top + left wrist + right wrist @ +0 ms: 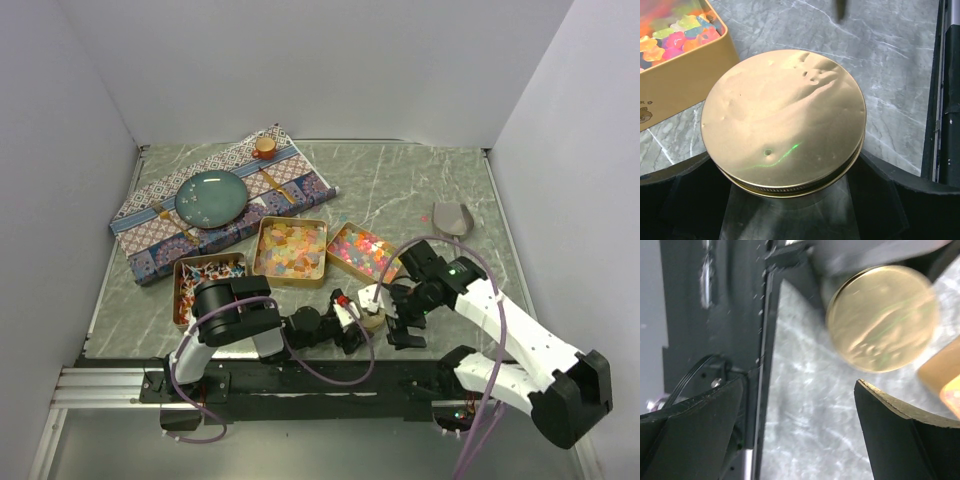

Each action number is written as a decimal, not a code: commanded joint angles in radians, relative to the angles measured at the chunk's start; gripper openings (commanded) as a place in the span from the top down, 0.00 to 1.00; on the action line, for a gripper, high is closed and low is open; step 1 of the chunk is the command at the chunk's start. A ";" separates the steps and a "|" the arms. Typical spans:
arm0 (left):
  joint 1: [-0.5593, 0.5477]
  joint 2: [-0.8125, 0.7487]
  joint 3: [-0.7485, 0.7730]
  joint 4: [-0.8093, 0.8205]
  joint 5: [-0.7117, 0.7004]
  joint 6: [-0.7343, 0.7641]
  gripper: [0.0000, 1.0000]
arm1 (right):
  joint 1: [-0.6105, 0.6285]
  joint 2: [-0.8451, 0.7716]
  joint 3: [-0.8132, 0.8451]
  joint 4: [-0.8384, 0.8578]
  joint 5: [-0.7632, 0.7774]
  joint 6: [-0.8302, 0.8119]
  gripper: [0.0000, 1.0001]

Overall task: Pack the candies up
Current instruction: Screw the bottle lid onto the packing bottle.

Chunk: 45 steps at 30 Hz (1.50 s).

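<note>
Three open gold tins hold the candies: red-white-black mixed ones (205, 281) on the left, pale yellow-orange squares (290, 250) in the middle, bright pink-orange-yellow pieces (362, 250) on the right, which also show in the left wrist view (675, 35). My left gripper (360, 326) (790, 205) is shut on a glass jar with a dented gold lid (782, 115) (373, 320), near the front edge. My right gripper (405, 326) (800, 405) is open and empty just right of the jar; the lid (882, 317) shows blurred beyond its fingers.
A patterned cloth (300, 180) at the back left carries a teal plate (211, 197) and a small round tan object (265, 147). A grey scoop-like object (452, 216) lies at the back right. White walls close in three sides. A metal rail (100, 385) runs along the near edge.
</note>
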 commanded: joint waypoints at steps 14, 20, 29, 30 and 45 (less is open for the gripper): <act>0.014 0.047 -0.018 -0.199 -0.035 0.022 0.99 | -0.083 0.272 0.184 0.009 0.005 -0.483 0.00; 0.014 0.044 -0.020 -0.198 -0.050 0.042 0.99 | 0.018 0.402 0.257 -0.035 -0.004 -0.554 0.00; 0.013 0.038 -0.024 -0.195 -0.053 0.042 0.99 | 0.082 0.493 0.276 -0.014 0.031 -0.527 0.00; 0.016 0.036 -0.026 -0.195 -0.056 0.039 0.99 | 0.082 0.500 0.274 -0.029 0.041 -0.520 0.00; 0.022 0.038 -0.007 -0.245 -0.089 0.013 0.99 | 0.032 0.295 0.046 -0.065 0.123 -0.421 0.00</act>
